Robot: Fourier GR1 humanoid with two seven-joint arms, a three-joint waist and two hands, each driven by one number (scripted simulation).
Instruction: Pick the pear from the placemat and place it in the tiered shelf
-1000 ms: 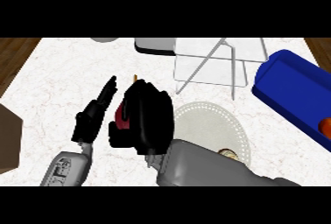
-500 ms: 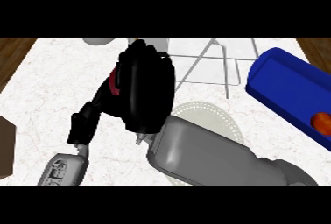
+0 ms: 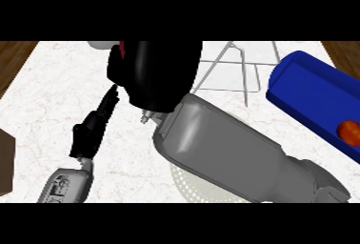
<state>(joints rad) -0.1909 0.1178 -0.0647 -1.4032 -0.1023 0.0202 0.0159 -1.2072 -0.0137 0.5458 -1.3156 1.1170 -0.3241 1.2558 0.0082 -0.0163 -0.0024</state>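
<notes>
Head view: the right hand (image 3: 156,71) is up near the tiered shelf (image 3: 232,71), mid-carry.

The placemat (image 3: 184,183) shows no pear, so pickup looks done and placing remains. The hand's fingers are curled, probably around the pear, which the hand hides. The left hand (image 3: 95,126) rests with straight fingers, holding nothing.

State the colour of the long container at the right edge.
Blue container, seen in the head view.
</notes>
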